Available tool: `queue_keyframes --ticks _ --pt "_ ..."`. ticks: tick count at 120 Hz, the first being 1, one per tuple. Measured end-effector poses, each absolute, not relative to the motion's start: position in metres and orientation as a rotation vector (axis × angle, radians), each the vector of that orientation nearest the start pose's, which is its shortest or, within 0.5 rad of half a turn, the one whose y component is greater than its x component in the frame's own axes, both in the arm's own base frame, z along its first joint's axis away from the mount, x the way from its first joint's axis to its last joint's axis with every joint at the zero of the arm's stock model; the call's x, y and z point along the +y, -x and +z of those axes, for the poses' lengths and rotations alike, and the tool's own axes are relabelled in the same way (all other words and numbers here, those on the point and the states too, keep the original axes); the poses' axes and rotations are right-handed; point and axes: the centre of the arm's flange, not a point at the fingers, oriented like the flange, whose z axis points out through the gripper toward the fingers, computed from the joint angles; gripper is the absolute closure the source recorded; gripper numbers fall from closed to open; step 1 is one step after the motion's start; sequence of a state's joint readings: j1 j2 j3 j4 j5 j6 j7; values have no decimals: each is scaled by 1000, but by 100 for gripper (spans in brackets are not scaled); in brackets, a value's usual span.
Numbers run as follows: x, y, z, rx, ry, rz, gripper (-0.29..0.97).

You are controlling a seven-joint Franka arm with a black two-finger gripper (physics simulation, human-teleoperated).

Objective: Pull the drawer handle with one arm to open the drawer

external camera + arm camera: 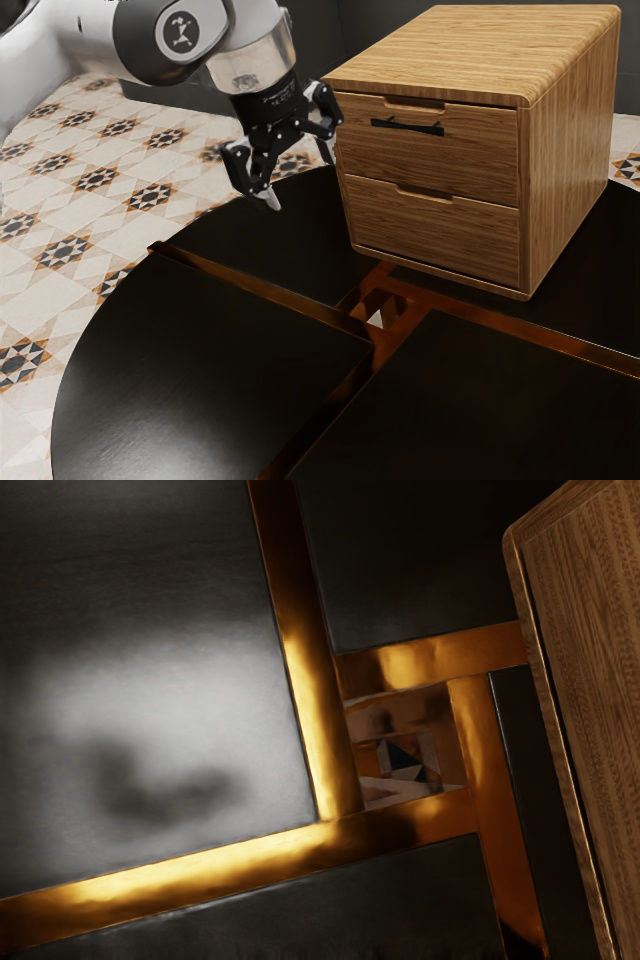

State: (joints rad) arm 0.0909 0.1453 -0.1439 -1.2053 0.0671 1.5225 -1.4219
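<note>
Hanging in the air, my gripper [299, 176] is wide open and holds nothing. Its two black fingers [256, 180] are thin and bent, with pale tips. They hang just beside the cabinet [560, 150], in front of the side with the drawers, and touch nothing. My arm [190, 40] is smooth, round and white, with a shiny grey ring near the hand.

The cabinet is a boxy wooden thing with stripy brown grain and soft, rounded corners. On the front of the cabinet is the top drawer [450, 160]. It looks shut, flat with the cabinet's face. The drawer handle [407, 126] is a thin black bar, lying flat near the top of that drawer. It is near my fingers but apart from them. Under it in the cabinet is the lower drawer [430, 225], which has a small cut-out notch at its top.

The cabinet stands on a round table [200, 380]. The table is made of dark, smooth panels with shiny gold strips [305, 680] between them. Beyond the cabinet and table is the floor [70, 190], with pale tiles and dark star shapes.
</note>
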Motion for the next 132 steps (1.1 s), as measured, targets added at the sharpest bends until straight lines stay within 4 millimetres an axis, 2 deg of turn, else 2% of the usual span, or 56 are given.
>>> queue_keyframes --ticks 9,18,56,98,132 --pt "-62 -608 710 -2017 2562 -313 0" --pt "-78 -614 715 -2042 2584 -364 0" --pt "-80 -630 725 -2221 2564 -524 0" --pt "-73 -646 718 -2326 2520 -566 0" --pt "-50 -658 708 -2395 2450 -595 0"
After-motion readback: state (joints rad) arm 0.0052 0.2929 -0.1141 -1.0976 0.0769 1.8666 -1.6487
